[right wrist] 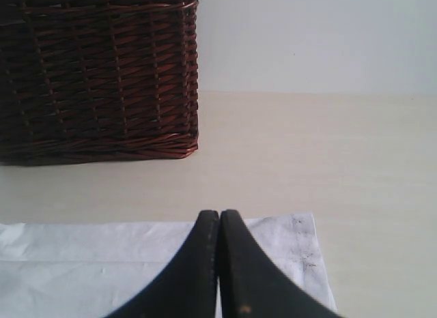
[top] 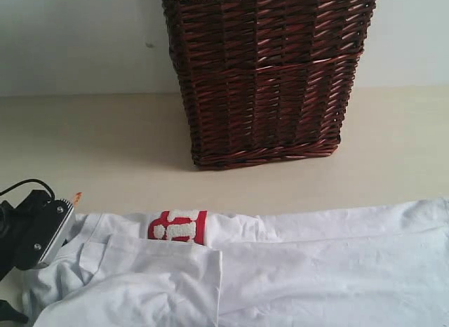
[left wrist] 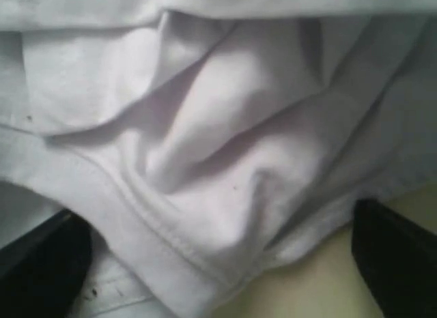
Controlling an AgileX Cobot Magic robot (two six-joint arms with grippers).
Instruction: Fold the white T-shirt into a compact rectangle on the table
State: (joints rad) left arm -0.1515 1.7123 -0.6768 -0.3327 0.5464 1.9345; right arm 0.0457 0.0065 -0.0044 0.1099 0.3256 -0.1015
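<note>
While white T-shirt [top: 316,257] lies on table [top: 105,144]

Exterior: shirt spread before basket [top: 266,74]. Left wrist: left gripper [left wrist: 218,263] wide apart, bunched fabric between. Right wrist: right gripper [right wrist: 220,243] fully closed, empty, over shirt hem.

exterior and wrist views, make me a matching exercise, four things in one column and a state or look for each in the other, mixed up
Column A
1. white T-shirt
2. wicker basket
3. left claw
4. right claw

Column B
a. dark brown, standing upright
b. shut, tips together
c. partly folded, red letters showing
d. wide open over bunched cloth

Pairs: 1-c, 2-a, 3-d, 4-b
</note>
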